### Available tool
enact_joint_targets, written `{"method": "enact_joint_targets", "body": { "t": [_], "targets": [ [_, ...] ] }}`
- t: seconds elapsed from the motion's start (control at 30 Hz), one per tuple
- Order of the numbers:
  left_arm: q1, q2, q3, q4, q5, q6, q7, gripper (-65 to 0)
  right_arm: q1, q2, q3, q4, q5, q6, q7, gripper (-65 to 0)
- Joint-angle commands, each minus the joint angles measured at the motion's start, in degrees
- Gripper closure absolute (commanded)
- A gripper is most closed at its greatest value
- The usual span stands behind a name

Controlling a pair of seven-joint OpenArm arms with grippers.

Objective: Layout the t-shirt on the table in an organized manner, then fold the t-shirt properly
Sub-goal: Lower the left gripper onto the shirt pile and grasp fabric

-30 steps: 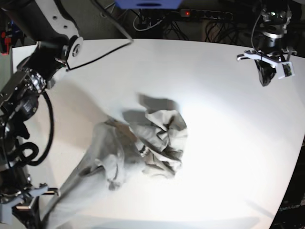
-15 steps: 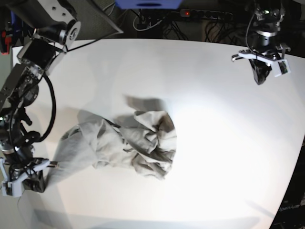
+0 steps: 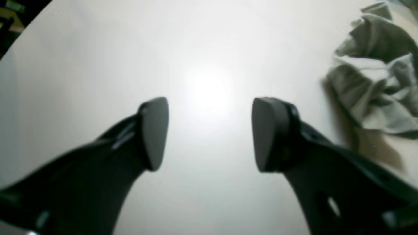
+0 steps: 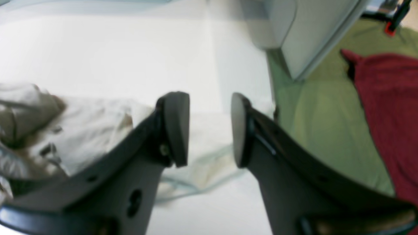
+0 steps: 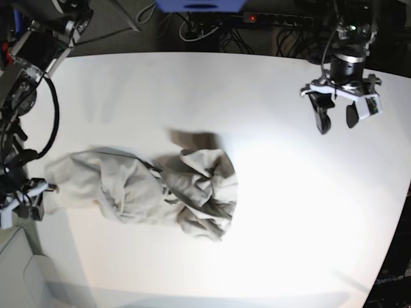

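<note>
The light grey-beige t-shirt lies crumpled on the white table, bunched at centre with one end stretched out to the left. My right gripper hangs at the table's left edge, just past that stretched end. In the right wrist view its jaws stand apart with nothing between them, and the shirt's hem lies below and to the left. My left gripper is open over bare table at the far right. In the left wrist view the shirt shows at the right edge.
A power strip and cables run beyond the far edge. A pale box sits off the table's front left corner. Past the left edge the right wrist view shows green floor and a red object.
My right arm has dragged one end of the shirt leftward to the table's left edge, stretching it out. My left gripper has moved slightly left and turned.
</note>
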Motion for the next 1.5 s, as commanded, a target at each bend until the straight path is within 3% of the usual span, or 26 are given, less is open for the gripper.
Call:
{"method": "enact_joint_targets", "body": {
  "t": [0.0,0.23,0.5,0.97,1.37,1.47],
  "targets": [
    [-1.3,-0.6,1.6,0.7,-0.1,0.0,-1.7,-39.8,0.1,0.8,1.2,1.0,0.3,-0.8,1.5,-22.5],
    [-12.5,-0.1,11.7,-3.9,-0.1,0.2,-1.5,-39.8,-8.1,0.0,2.6,4.3,0.5,-0.5,1.5,-22.5],
    [-22.2,0.8,21.2,-15.3,-0.1,0.5,-1.8,-39.8,-10.7,-0.2,2.3,7.0,0.4,-0.5,1.5,-22.5],
    [-30.4,5.8,22.7,-27.9,0.0,0.0,-1.8,-39.8,-10.3,-1.1,2.2,6.9,0.4,-0.5,1.5,-22.6],
    [-33.1,5.8,27.4,-29.8,0.0,0.0,-1.8,-39.8,-10.3,-1.8,-0.6,7.0,0.4,-0.6,1.5,-22.6],
    [-33.2,5.8,27.4,-30.1,0.0,0.0,-1.8,-32.8,-10.3,-1.8,-0.6,7.0,0.4,-0.6,1.5,-22.6]
  ]
}}
